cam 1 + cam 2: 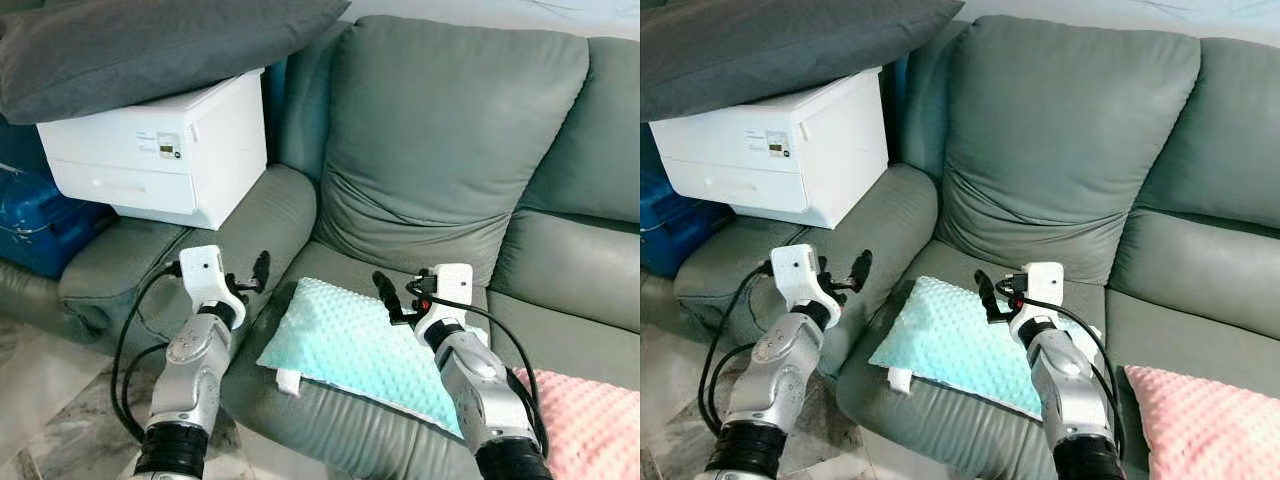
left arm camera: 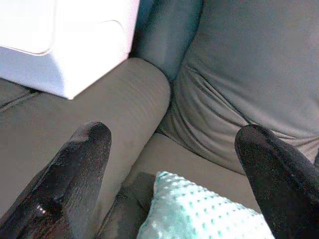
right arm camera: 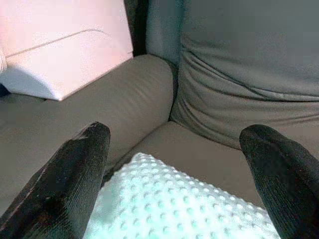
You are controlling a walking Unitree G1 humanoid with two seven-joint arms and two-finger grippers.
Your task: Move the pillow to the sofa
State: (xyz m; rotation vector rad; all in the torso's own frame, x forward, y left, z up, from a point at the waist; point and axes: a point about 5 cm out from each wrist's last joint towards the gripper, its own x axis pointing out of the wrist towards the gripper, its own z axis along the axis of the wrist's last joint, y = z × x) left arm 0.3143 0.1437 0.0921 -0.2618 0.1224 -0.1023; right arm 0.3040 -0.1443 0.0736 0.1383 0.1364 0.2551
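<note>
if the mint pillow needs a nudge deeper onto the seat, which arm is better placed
Probably the right. The right gripper hangs open directly over the mint pillow, which lies flat on the sofa seat. The left gripper, also open, sits off the pillow's edge above the armrest.

A big white box [image 1: 165,150] with a small screen sits on the wide green armrest [image 1: 200,240]. A dark gray cushion [image 1: 150,45] lies on top of the box and hangs over its edges. A fat green back cushion [image 1: 440,140] leans up behind the seat. A blue bin [image 1: 35,225] stands next to the armrest, just under the white box. A fuzzy pink pillow [image 1: 590,420] lies on the next seat. The floor [image 1: 45,400] is pale stone with gray marks. Soft light falls over everything.
</note>
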